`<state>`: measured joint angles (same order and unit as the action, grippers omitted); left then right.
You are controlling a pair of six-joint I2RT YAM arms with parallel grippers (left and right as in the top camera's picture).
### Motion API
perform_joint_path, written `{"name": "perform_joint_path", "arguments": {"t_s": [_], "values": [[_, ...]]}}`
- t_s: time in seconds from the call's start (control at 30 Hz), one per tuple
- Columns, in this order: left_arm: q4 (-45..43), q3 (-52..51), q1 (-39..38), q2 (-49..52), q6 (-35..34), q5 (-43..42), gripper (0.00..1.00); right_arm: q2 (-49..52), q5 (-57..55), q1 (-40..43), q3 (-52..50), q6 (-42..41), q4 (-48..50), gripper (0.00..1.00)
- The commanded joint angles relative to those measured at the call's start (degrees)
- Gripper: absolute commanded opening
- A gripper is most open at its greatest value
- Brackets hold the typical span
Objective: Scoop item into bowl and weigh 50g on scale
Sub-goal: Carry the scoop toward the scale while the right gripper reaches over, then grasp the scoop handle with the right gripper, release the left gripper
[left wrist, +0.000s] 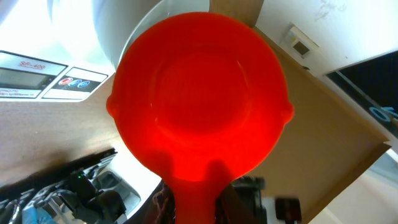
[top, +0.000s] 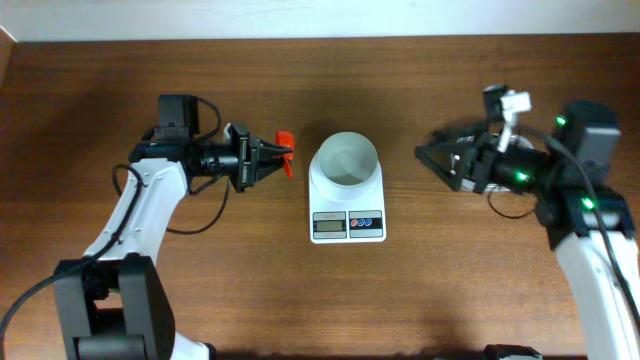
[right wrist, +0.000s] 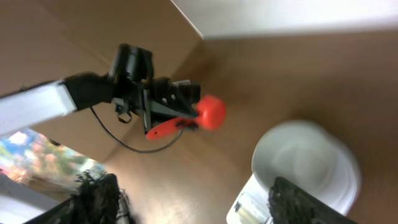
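The white bowl (top: 345, 163) stands on the white scale (top: 347, 225) at the table's middle, and its inside looks white and bare. My left gripper (top: 268, 158) is shut on the handle of a red scoop (top: 286, 140), just left of the bowl. In the left wrist view the scoop (left wrist: 199, 93) fills the frame, with the bowl (left wrist: 124, 25) and scale (left wrist: 37, 74) behind it. My right gripper (top: 428, 143) is open and empty, to the right of the scale. The right wrist view shows the scoop (right wrist: 210, 113), bowl (right wrist: 305, 162) and scale (right wrist: 249, 208). The beans are out of view.
Bare brown tabletop (top: 250, 260) surrounds the scale. A pale wall edge (top: 320, 20) runs along the back. The bases of both arms stand at the front left (top: 110, 300) and front right (top: 600, 290).
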<state>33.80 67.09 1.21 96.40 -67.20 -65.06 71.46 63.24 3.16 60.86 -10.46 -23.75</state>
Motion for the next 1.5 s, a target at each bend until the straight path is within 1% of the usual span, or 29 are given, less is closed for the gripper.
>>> {"name": "perform_joint_path", "arguments": {"t_s": [0.0, 0.1, 0.17, 0.23, 0.3, 0.37, 0.47, 0.57, 0.77, 0.8, 0.83, 0.9, 0.93, 0.97, 1.0, 1.07, 1.2, 1.27, 1.37, 1.47], "values": [[0.04, 0.72, -2.69, -0.85, -5.79, 5.4, 0.0, 2.27, -9.88, -6.19, 0.87, -7.32, -1.64, 0.76], [-1.11, 0.72, -4.48, -0.85, -7.23, 7.3, 0.0, 2.19, -25.97, -14.19, 3.3, -11.72, -4.52, 0.76], [-1.49, 0.72, -5.16, -0.85, -8.35, 7.63, 0.0, 2.21, -34.03, -18.38, 6.58, -11.69, -8.94, 0.77], [-2.34, 0.72, -6.16, -0.87, -9.92, 8.83, 0.0, 2.23, -44.41, -23.52, 10.84, -11.72, -13.88, 0.82], [-3.54, 0.72, -7.17, -0.85, -11.43, 9.49, 0.0, 2.49, -50.93, -27.45, 14.19, -12.87, -16.57, 0.84], [-5.2, 0.72, -8.11, -0.85, -12.55, 9.62, 0.0, 2.84, -52.59, -30.56, 16.11, -15.04, -17.35, 0.83], [-6.78, 0.72, -9.44, -0.85, -13.4, 9.62, 0.0, 4.31, -53.11, -33.66, 16.22, -18.88, -17.27, 0.83], [-6.82, 0.74, -10.25, -0.87, -13.57, 10.75, 0.0, 7.93, -57.37, -36.79, 16.22, -21.81, -17.16, 0.82], [-6.84, 0.74, -10.45, -0.85, -13.57, 11.54, 0.0, 14.78, -57.92, -40.22, 16.22, -23.02, -13.9, 0.83], [-6.84, 0.72, -10.45, -0.85, -13.55, 11.54, 0.0, 15.63, -57.92, -40.33, 16.22, -23.02, -12.9, 0.89], [-6.84, 0.74, -10.45, -0.85, -13.53, 11.56, 0.0, 16.5, -57.16, -40.33, 16.22, -23.04, -11.8, 0.99], [-6.82, 0.72, -10.45, -0.85, -13.53, 12.39, 0.0, 17.18, -54.95, -40.28, 16.22, -23.04, -10.91, 0.99], [-6.82, 0.72, -10.45, -0.85, -13.55, 12.66, 0.0, 17.44, -54.88, -40.28, 16.22, -23.04, -10.67, 0.93], [-6.82, 0.72, -10.45, -0.85, -13.55, 12.63, 0.0, 17.51, -54.88, -40.28, 16.2, -23.04, -10.62, 0.79], [-6.84, 0.72, -10.45, -0.87, -13.55, 12.61, 0.0, 17.77, -54.88, -40.3, 16.2, -23.04, -10.51, 0.7], [-6.84, 0.72, -10.45, -0.85, -13.55, 12.61, 0.0, 18.38, -54.86, -40.35, 16.2, -23.1, -10.45, 0.66], [-6.84, 0.72, -10.45, -0.85, -13.55, 12.59, 0.0, 19.82, -54.84, -40.39, 16.2, -26.95, -10.08, 0.59], [-6.84, 0.72, -10.45, -0.85, -13.55, 12.59, 0.0, 20.68, -54.84, -40.41, 16.2, -27.56, -9.86, 0.56], [-6.84, 0.72, -10.45, -0.85, -13.55, 12.61, 0.0, 20.92, -54.88, -40.39, 16.2, -27.54, -9.29, 0.47], [-6.84, 0.72, -10.45, -0.85, -13.55, 12.59, 0.0, 20.92, -54.86, -40.41, 16.2, -27.56, -7.82, 0.45]]}}
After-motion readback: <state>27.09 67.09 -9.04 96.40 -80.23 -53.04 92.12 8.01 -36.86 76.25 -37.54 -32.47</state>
